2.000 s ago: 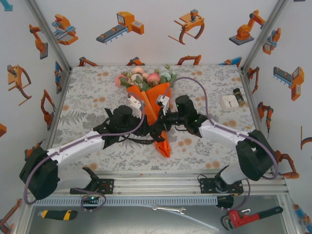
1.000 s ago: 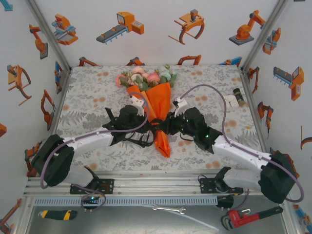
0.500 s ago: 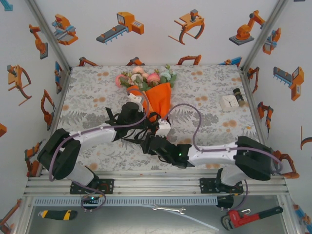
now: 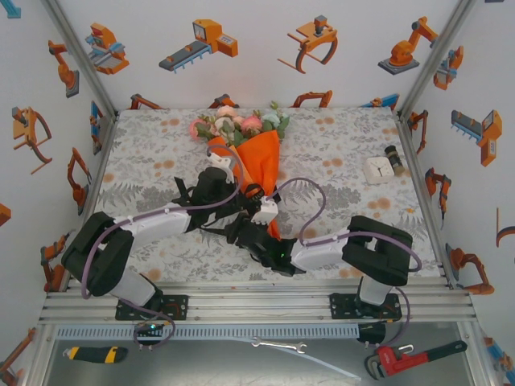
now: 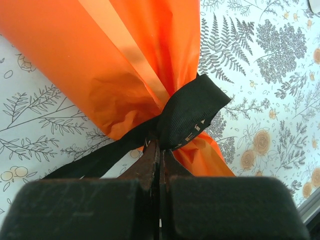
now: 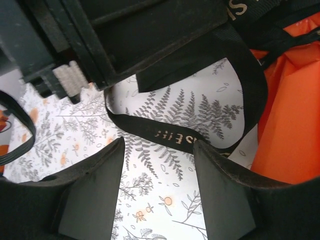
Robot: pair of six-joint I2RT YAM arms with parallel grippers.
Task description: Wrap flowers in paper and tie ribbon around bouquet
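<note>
The bouquet (image 4: 259,165) lies flat on the floral tablecloth (image 4: 153,153). On the overhead its long axis runs approx 12-to-6: flowers (image 4: 237,125) up at 12, pointed tail of the cone down near 5-6.

The black ribbon (image 5: 192,115) is already round the narrow neck of the orange paper (image 5: 100,60), cinching it in. Whether there's a real knot yet I can't tell.

The left gripper (image 5: 159,150) has its fingers pressed together, pinching the ribbon right at the crossing, hard against the paper neck. One strand trails off twd 8 o'clock in its wrist view.

The right gripper (image 6: 157,165) has its fingers spread w/ nothing btwn them. In its wrist view a loose strand w/ faint gold lettering curves over the cloth just past the tips, at 12 from the gap. It runs crosswise, roughly 9-to-3, then climbs at 2 twd the paper, which sits at 3.

Looks like the tying step. The left is busy anchoring, so the right is the free one and the nearer to that loose strand. I'd guess it has to push fwd twd 12 until the strand sits btwn its fingers, then close. The strand runs across the gap, not along it, which suits a pinch. But it's thin and flat on the cloth, so the tips could ride over it.
</note>
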